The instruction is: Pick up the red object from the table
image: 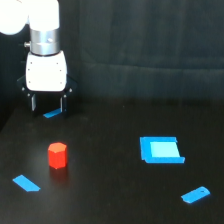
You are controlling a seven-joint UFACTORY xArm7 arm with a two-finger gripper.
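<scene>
Hovering near the far left corner of the table, my gripper hangs with its two fingers spread apart, grasping nothing. A small blue piece shows just below the fingertips (whether it touches them I cannot tell). The red object stands upright nearer the front edge, on the left side, apart from my fingers, with bare black surface all around it. A flat blue strip lies near the left edge; a blue square and blue tab sit well apart toward the right edge.
</scene>
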